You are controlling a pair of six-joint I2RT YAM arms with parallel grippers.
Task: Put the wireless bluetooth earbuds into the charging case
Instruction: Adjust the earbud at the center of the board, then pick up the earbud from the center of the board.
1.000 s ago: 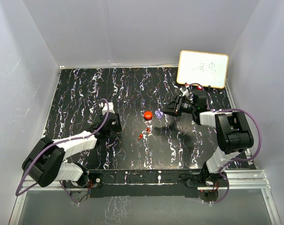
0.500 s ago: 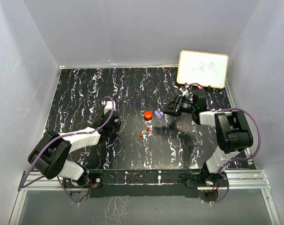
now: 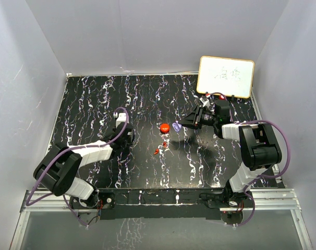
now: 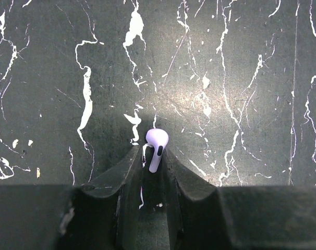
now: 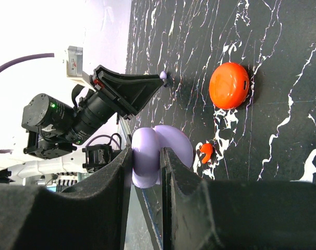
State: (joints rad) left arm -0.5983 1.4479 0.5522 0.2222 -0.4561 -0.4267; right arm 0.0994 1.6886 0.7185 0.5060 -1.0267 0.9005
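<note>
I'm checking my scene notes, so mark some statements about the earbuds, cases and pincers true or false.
1. The right pincer grips the lavender case. True.
2. The left pincer holds the red case. False: the red case lies on the table, clear of both pincers.
3. The left pincer flanks a lavender earbud. True.
4. The red earbuds sit inside the red case. False: they lie loose on the table near it.

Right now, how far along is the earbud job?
Done: no earbud visibly seated in a case. In hand: the right pincer grips the lavender case; a lavender earbud sits between the fingers of the left pincer, clamp unclear. Left: that earbud, its partner (not in view), and both red earbuds lying loose near the closed red case.
</note>
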